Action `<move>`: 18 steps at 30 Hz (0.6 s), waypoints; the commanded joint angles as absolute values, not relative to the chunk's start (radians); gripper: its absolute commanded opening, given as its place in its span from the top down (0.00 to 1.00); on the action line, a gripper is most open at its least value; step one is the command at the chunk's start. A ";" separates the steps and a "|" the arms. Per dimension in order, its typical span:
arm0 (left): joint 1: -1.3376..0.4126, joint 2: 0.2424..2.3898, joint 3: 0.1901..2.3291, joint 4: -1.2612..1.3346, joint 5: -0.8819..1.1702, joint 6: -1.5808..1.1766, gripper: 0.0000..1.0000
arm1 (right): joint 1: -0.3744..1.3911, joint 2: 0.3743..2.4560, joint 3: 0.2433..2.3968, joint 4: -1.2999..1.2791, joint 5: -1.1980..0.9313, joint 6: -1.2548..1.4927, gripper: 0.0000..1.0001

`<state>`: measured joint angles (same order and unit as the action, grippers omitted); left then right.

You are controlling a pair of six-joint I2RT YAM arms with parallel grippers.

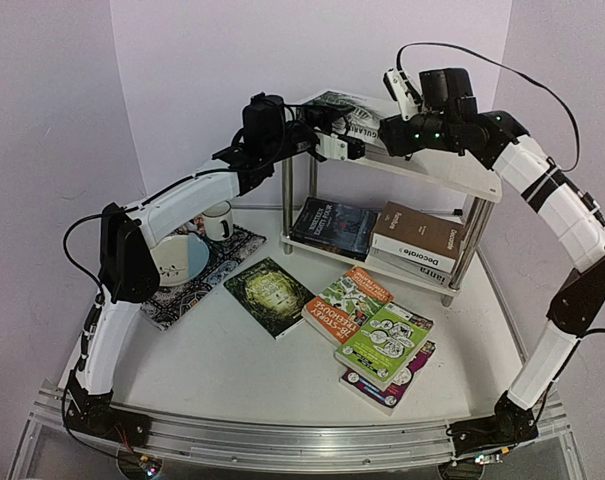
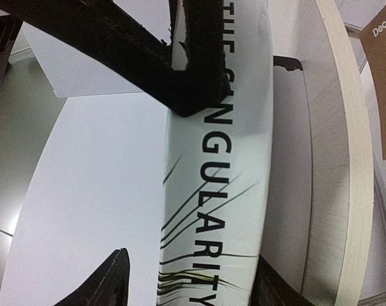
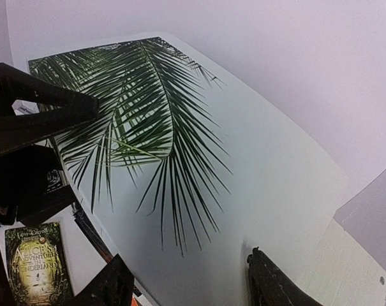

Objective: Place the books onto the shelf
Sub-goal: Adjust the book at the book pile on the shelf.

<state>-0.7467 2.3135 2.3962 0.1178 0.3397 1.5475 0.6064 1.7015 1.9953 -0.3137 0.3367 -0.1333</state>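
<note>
Far-left side of the tabletop: patterned placemat with a mug, not part of the job. Left gripper is at the left end of the shelf top board; jaws apart, one finger against the spine edge of the white palm-leaf book, the other clear of it, so no clamp. That book lies on another pale book on the top board: still being adjusted. Dark green book lies loose mid-tabletop. On the lower board: a dark blue-black book at the left end, a brown book at the right end stacked on a pale-spined book. Toward the near-right corner: orange book, lime green book overlapping it, and a magenta book underneath. Right gripper hovers over the palm-leaf cover, jaws apart, holding nothing. Judgement: five books on the shelf, four on the tabletop to go; roughly half done.
</note>
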 commanded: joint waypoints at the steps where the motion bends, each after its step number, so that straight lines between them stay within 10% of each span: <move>1: -0.744 2.287 2.420 0.181 0.353 1.554 0.37 | 0.604 1.730 2.054 -0.285 0.394 -0.100 0.40; 10: -0.745 2.221 2.311 0.181 0.342 1.566 0.30 | 0.604 1.780 2.111 -0.282 0.424 -0.130 0.44; 18: -0.751 2.118 2.191 0.182 0.320 1.544 0.25 | 0.603 1.772 2.095 -0.266 0.383 -0.192 0.28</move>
